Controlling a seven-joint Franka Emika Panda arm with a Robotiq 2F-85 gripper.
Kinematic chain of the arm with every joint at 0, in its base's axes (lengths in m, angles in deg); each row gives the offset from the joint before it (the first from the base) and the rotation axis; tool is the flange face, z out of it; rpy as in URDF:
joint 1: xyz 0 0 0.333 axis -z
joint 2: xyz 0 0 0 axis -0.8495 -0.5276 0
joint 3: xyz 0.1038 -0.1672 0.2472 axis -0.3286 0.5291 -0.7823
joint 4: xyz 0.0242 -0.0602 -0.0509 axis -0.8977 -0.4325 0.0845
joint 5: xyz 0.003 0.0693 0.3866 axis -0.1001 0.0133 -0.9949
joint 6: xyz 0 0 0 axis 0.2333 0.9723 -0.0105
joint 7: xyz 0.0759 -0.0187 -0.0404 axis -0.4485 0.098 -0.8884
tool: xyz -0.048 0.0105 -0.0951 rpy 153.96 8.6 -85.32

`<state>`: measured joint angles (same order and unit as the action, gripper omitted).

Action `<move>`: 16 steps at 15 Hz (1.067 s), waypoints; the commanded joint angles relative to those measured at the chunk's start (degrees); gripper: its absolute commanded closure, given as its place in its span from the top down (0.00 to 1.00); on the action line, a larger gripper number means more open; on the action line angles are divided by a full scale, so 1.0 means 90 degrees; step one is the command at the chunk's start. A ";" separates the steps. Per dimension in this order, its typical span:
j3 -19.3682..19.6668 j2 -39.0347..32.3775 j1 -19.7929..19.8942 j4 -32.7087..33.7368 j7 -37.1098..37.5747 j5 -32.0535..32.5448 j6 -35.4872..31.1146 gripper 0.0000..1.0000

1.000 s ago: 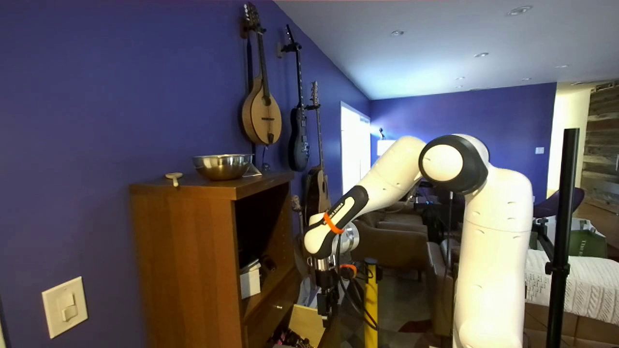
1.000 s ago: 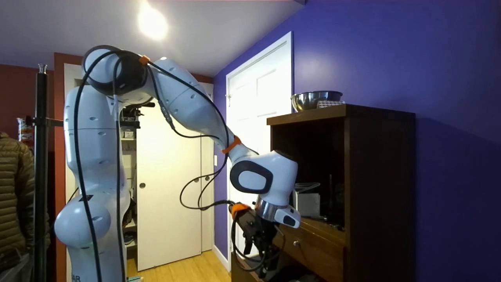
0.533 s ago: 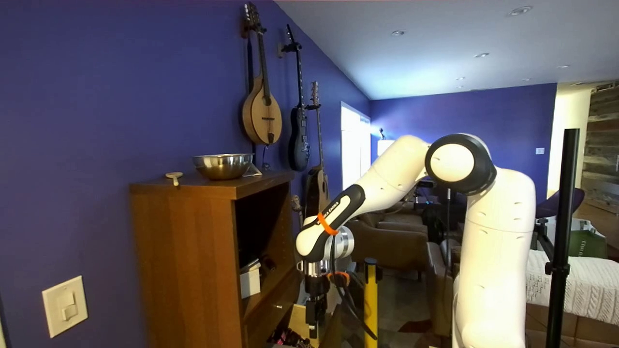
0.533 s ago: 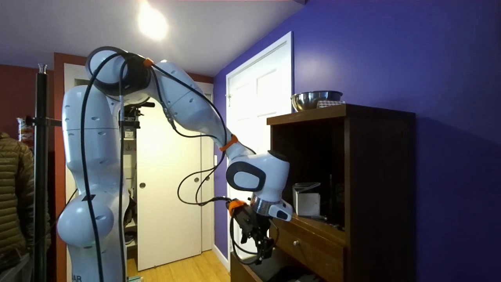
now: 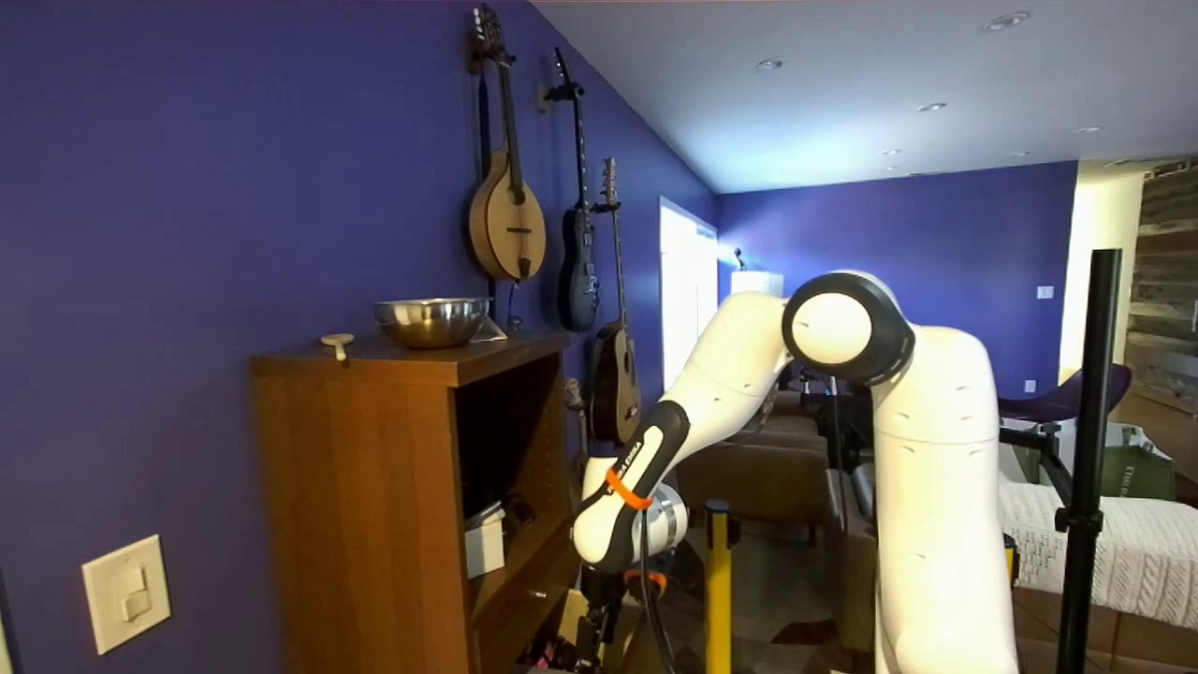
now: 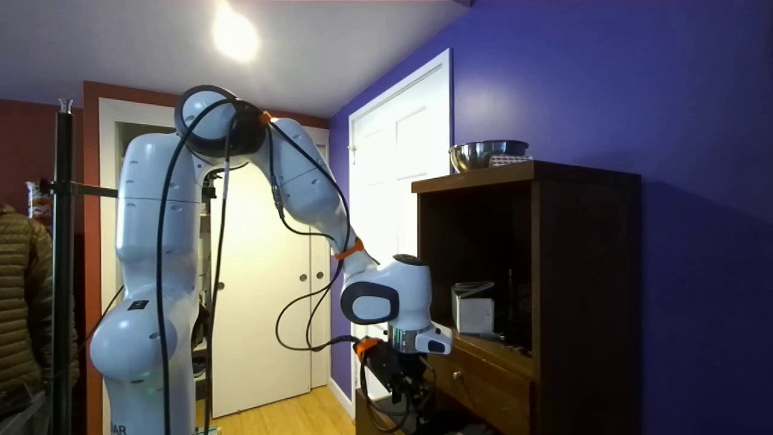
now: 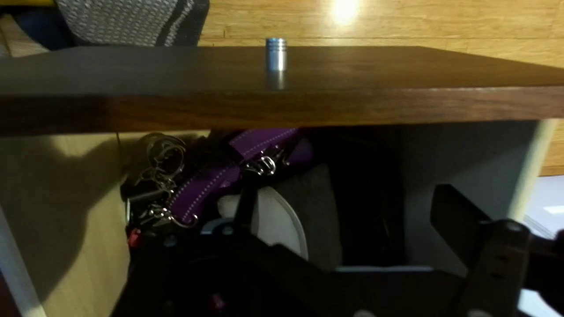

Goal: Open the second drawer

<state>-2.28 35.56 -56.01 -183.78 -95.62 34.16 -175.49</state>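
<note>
Drawer (image 7: pixel 57 198) pulled out, pincer (image 7: pixel 346 196) spread wide by the junk inside

In the wrist view the drawer's front panel (image 7: pixel 374 72) runs straight across at 12 o'clock from the pincer, metal knob (image 7: pixel 276 56) poking off the far side around 11. Fingers (image 7: pixel 498 264) are well apart; can't tell if they touch anything. In an exterior view it's the one right below a shut drawer (image 6: pixel 492 389).

In an exterior view "EMIKA" is readable on the arm (image 5: pixel 730 370) by an orange band (image 5: pixel 627 490); a green bag (image 5: pixel 1134 468) between 3 and 4 o'clock has lettering too small to make out. In an exterior view, letters (image 6: pixel 118 429) ending in "AR" sit low at 8 o'clock.

Around the pincer: purple strap (image 7: pixel 202 193) from 9 to 10, metal rings (image 7: pixel 165 154) farther out that way, and a pale thing (image 7: pixel 280 215) at 8, partly behind a finger. That front panel stands between pincer and knob. A metal bowl (image 5: pixel 432 323) sits on the cabinet (image 5: pixel 365 505) in both exterior views.
</note>
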 commanded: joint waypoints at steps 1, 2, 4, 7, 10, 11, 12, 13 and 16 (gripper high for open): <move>0.0184 -0.0370 0.0129 -0.0051 0.1749 0.1617 -0.0029 1.00; 0.0294 -0.0388 0.0123 -0.0021 0.2270 0.2102 0.0223 1.00; 0.0434 -0.0270 0.0104 0.0055 0.3009 0.2777 0.0870 1.00; 0.0359 -0.0047 0.0208 0.0183 0.3079 0.2763 0.1945 1.00; 0.0261 0.0105 0.0297 0.0284 0.2681 0.2306 0.2148 1.00; 0.0198 0.0215 0.0324 0.0235 0.2319 0.1820 0.1972 1.00; 0.0163 0.0255 0.0325 0.0209 0.2128 0.1456 0.1703 1.00; 0.0125 0.0361 0.0320 0.0175 0.1841 0.0992 0.1531 1.00; 0.0061 0.0699 0.0248 0.0134 0.1068 0.0152 0.1189 1.00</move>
<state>-0.65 37.67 -54.25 -180.91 -80.07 41.18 -161.95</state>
